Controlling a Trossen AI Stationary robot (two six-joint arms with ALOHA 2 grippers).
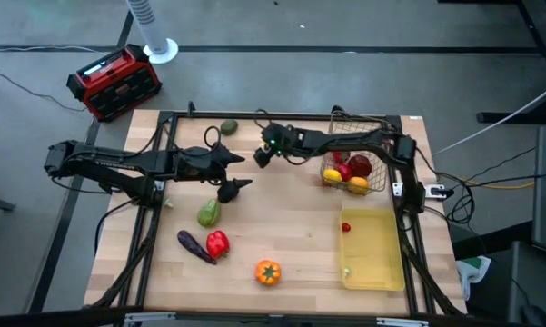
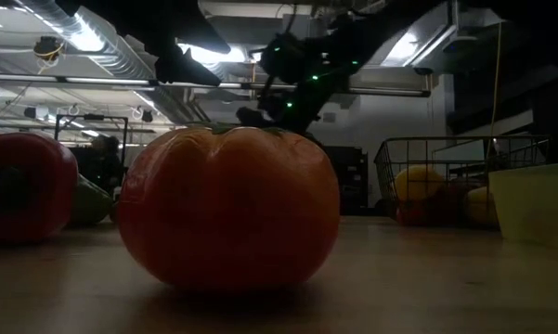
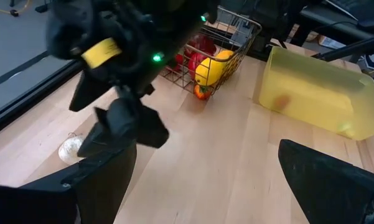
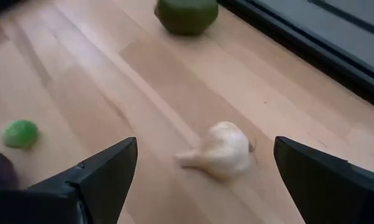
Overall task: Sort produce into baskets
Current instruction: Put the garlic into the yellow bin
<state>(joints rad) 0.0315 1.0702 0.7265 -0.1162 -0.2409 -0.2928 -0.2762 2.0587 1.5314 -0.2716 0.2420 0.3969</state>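
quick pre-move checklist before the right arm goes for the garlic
1. Right end effector open: ok, fingers spread wide.
2. Garlic lined up between the fingers: ok, it lies on bare wood just ahead of them.
3. Nothing crowding the garlic: ok, the green fruit sits well apart.
4. Left end effector out of the way: cannot tell, it hangs open close beside the right arm near the table's middle.
5. Room in the wire basket: ok, it holds a few pieces at one side.
6. Yellow tray reachable: ok, nearly bare.
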